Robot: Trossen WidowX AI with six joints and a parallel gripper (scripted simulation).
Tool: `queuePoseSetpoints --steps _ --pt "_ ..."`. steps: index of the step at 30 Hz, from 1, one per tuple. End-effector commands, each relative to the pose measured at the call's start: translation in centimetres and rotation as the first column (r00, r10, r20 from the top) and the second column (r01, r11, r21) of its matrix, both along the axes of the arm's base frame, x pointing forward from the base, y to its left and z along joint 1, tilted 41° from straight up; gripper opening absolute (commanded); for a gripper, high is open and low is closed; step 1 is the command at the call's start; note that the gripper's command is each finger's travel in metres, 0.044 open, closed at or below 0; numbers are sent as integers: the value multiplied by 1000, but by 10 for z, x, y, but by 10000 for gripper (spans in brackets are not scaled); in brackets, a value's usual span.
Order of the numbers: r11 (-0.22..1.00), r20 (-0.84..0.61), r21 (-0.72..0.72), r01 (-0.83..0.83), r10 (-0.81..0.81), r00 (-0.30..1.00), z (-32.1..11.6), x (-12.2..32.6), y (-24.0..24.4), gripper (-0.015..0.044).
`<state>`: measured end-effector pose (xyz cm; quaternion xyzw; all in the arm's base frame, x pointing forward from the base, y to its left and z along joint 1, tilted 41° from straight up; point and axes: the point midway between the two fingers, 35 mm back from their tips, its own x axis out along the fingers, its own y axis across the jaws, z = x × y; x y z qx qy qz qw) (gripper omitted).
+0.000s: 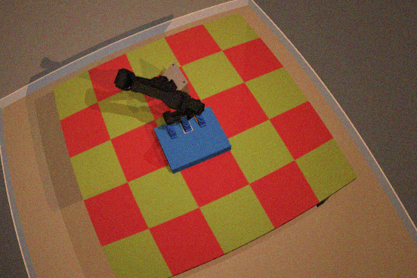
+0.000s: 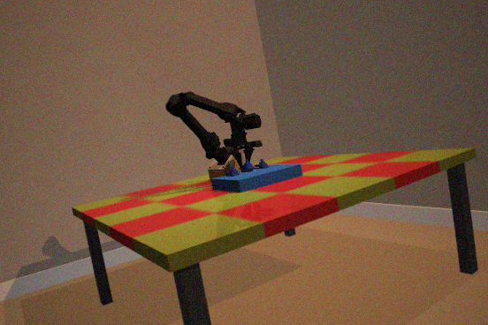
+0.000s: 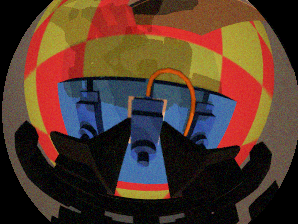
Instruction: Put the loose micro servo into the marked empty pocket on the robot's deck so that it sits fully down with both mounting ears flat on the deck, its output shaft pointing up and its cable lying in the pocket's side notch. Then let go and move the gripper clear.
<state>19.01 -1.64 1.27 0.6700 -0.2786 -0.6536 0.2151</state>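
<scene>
Three blue servos (image 1: 186, 124) (one between two others), one blue deck (image 1: 196, 144), one black arm (image 1: 159, 91).

Top view looks steeply down from afar; exterior sits low, distant; the close, perhaps fisheye wrist view shares the blue deck (image 3: 141, 185), six o'clock.

Matte black arm (image 2: 201, 129), blocky links

Red and yellow-green checks on the table (image 1: 242, 192), plain blue on the deck (image 1: 200, 146), darker blue servos (image 3: 145, 137), orange cable (image 3: 174, 78), black arm (image 2: 208, 109).
</scene>
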Motion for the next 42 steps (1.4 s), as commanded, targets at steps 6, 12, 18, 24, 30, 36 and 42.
queuePoseSetpoints --steps 6,12,18,24,30,36,42 --pt "1000 -2 -3 -4 4 1000 -6 0 -5 0" --pt "1000 -2 -4 -4 4 1000 -9 0 -8 0" --pt "1000 -2 -4 -4 4 1000 -11 0 -9 26" --pt "1000 -2 -4 -4 4 1000 -10 -1 -9 184" --pt "1000 -2 -2 -4 4 1000 5 0 5 187" --pt "1000 -2 -2 -4 4 1000 17 -3 15 187" --pt "1000 -1 -4 -6 6 1000 21 12 18 292"
